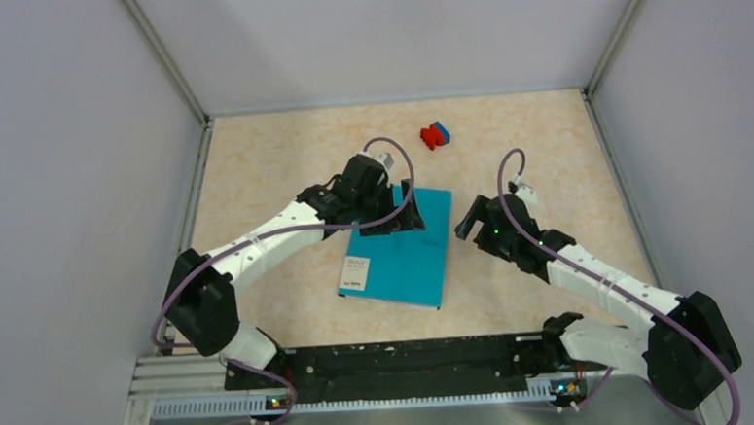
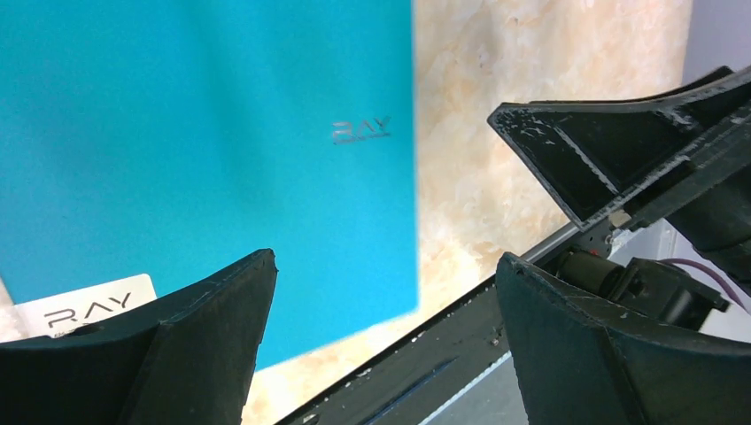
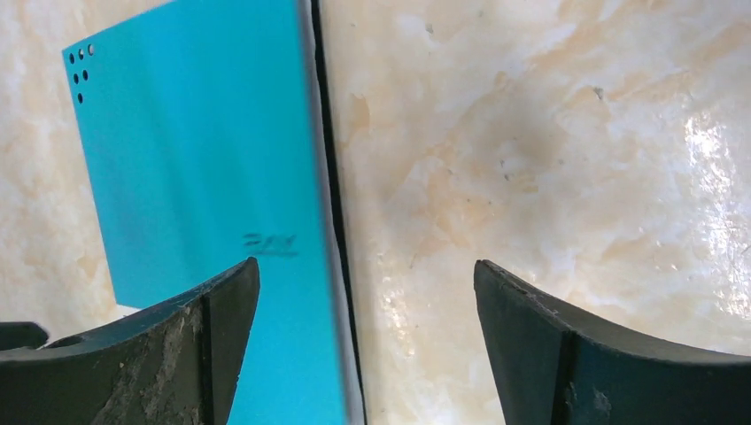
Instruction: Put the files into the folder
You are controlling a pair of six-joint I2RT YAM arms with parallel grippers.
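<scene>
Folder (image 1: 402, 253) looks thin, stiff and slick, probably best pinched at its edge; left gripper (image 2: 383, 266) and right gripper (image 3: 365, 273) are spread, empty.

We note the folder (image 1: 405, 255): smooth teal cover, faint satin sheen, with a white paper-like label (image 2: 89, 305). Table (image 3: 549, 177): marbled beige, glossy, catching light. Fingers (image 3: 168, 354): matt black plastic; we see scuffed, rough edges.

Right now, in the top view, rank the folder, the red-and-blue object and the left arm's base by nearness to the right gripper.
1. Folder, just left of the right gripper.
2. Red-and-blue object, toward the back.
3. Left arm's base, far left, near edge.
</scene>
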